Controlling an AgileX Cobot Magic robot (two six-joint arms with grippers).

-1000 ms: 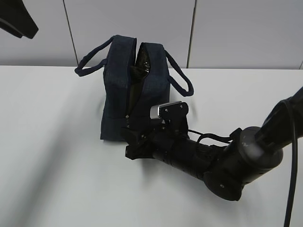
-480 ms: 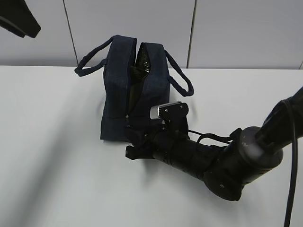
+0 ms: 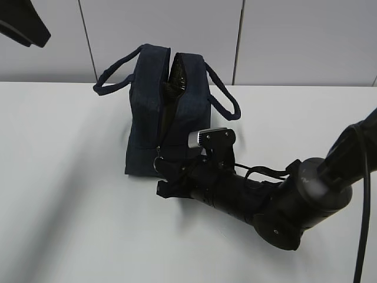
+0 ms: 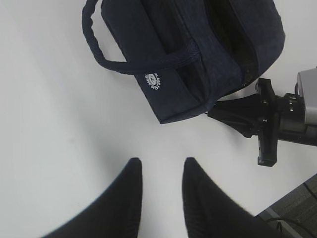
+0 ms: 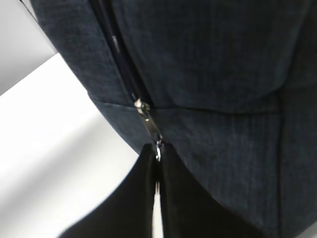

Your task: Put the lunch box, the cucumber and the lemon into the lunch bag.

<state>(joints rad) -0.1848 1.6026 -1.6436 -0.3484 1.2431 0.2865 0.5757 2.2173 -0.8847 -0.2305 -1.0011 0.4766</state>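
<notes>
The white table (image 3: pixel 65 194) carries the navy bag (image 3: pixel 147 112), top gaping, at 12 o'clock. Its round white logo (image 4: pixel 154 80) is too small to read. The right tool (image 5: pixel 157 163) pinches the zipper pull (image 5: pixel 148 124) at 6 o'clock of the bag; the left tool (image 4: pixel 161 171) hangs released.

The metal ring pull (image 5: pixel 157 147) of the dark navy fabric lunch bag (image 5: pixel 223 74) is pinched between the black fingertips (image 5: pixel 141 191) of the right gripper (image 5: pixel 157 163). The zipper slider is seen low on the bag's end, above a white tabletop (image 5: pixel 59 139).

Even bright light, soft shadow left of lunch bag (image 3: pixel 168 112), right wrist view blurred (close-up)
</notes>
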